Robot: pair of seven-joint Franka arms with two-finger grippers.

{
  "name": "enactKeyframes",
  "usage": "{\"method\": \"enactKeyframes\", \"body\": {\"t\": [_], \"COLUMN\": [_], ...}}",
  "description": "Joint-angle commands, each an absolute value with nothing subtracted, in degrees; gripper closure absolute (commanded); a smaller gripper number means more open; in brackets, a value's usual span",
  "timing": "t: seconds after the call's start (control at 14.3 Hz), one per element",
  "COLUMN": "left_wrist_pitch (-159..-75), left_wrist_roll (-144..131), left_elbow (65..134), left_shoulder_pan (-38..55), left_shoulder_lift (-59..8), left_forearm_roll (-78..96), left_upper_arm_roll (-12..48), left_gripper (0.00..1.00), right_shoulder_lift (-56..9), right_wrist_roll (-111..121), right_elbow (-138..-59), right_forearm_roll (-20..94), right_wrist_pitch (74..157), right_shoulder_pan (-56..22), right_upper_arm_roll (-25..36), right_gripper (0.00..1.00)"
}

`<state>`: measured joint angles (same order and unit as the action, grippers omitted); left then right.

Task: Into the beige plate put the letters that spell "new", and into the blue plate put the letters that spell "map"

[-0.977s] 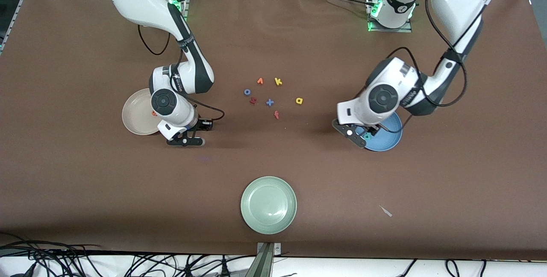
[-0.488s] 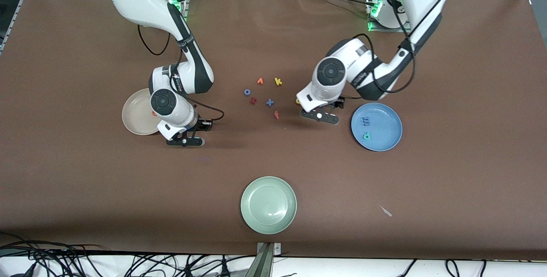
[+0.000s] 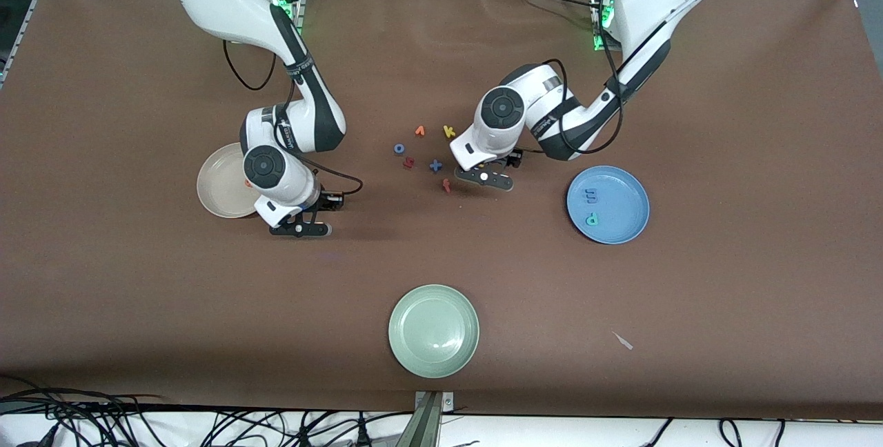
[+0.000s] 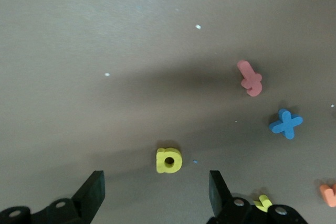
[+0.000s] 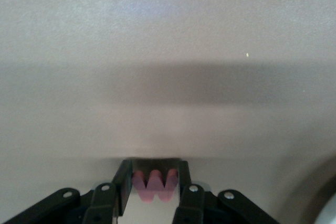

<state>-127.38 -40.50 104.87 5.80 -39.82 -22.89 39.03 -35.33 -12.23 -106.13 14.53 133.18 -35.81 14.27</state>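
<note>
The yellow "a" (image 4: 169, 160) is now framed between the left gripper's (image 4: 156, 192) open fingers, moved over from the blue plate (image 3: 624, 225) at centre-right. At centre-left, the pinkish-red "w" (image 5: 155, 184) is gripped by the right gripper (image 5: 154, 184), undelivered.

The pinkish-red "w" (image 5: 154, 184) stood upright, pinched between the right gripper's fingers (image 5: 123, 184) above the bench (image 3: 138, 295) beside the beige plate (image 3: 215, 193). An orange "e" (image 3: 248, 183) lay in that round, shallow cream plate. The blue "m" (image 3: 591, 194) and teal "p" (image 3: 592, 219) lay flat in the blue plate (image 3: 624, 216). The yellow "a" (image 4: 168, 160) lay flat on the bench under the left gripper (image 4: 155, 195), whose fingers were spread on either side.
</note>
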Motion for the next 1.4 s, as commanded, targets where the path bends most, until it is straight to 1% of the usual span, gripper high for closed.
{"method": "enactKeyframes", "body": {"t": [0.0, 0.21, 0.35, 0.63, 0.7, 0.77, 0.84, 0.98, 1.05, 1.12, 1.26, 1.33], "left_wrist_pitch": [-130.4, -132.6, -132.6, -132.5, -132.5, -132.1, -132.1, -132.1, -132.1, -132.1, -131.7, -130.2], "left_wrist_roll": [-41.3, -41.7, -41.8, -42.0, -42.0, -42.0, -42.0, -42.0, -42.0, -41.9, -41.5, -41.3], "left_elbow": [105.6, 105.9, 105.9, 106.8, 107.1, 107.3, 107.5, 107.6, 107.6, 107.5, 107.3, 107.1], "left_shoulder_pan": [6.2, 6.5, 6.7, 6.9, 6.9, 6.8, 6.9, 6.7, 6.5, 6.2, 5.6, 5.5], "left_shoulder_lift": [-41.6, -42.8, -43.4, -43.4, -43.2, -43.1, -43.2, -43.2, -43.2, -43.1, -42.1, -40.9], "left_forearm_roll": [-27.9, -28.9, -30.0, -30.1, -30.1, -30.1, -30.1, -32.2, -32.6, -32.6, -32.6, -32.6], "left_upper_arm_roll": [38.8, 38.6, 38.6, 38.5, 38.6, 38.5, 38.5, 38.5, 38.5, 38.6, 38.8, 38.8], "left_gripper": [0.27, 0.28, 0.29, 0.37, 0.4, 0.45, 0.53, 0.69, 0.77, 0.84, 0.85, 0.85], "right_shoulder_lift": [-32.4, -28.8, -26.3, -25.2, -25.4, -25.7, -25.8, -25.7, -25.8, -25.8, -25.8, -25.7], "right_wrist_roll": [-5.8, 3.1, 7.5, 16.8, 18.2, 17.8, 16.9, 14.2, 12.3, 10.7, 10.1, 10.1], "right_elbow": [-104.9, -107.0, -111.1, -116.0, -116.4, -116.3, -115.8, -112.2, -109.2, -106.2, -101.7, -99.6], "right_forearm_roll": [15.6, 15.5, 15.1, 14.8, 14.8, 14.9, 15.1, 15.1, 15.1, 14.9, 14.9, 14.8], "right_wrist_pitch": [125.0, 119.1, 118.4, 118.4, 118.4, 117.9, 116.9, 112.3, 108.1, 104.1, 99.7, 97.2], "right_shoulder_pan": [-35.2, -35.2, -35.2, -35.2, -35.2, -35.2, -35.2, -35.2, -35.3, -35.5, -35.9, -35.9], "right_upper_arm_roll": [16.5, 21.7, 24.4, 30.0, 30.7, 30.7, 30.7, 30.7, 30.7, 30.7, 30.5, 30.5], "right_gripper": [0.73, 0.73, 0.73, 0.72, 0.7, 0.44, 0.0, 0.0, 0.0, 0.0, 0.0, 0.0]}}
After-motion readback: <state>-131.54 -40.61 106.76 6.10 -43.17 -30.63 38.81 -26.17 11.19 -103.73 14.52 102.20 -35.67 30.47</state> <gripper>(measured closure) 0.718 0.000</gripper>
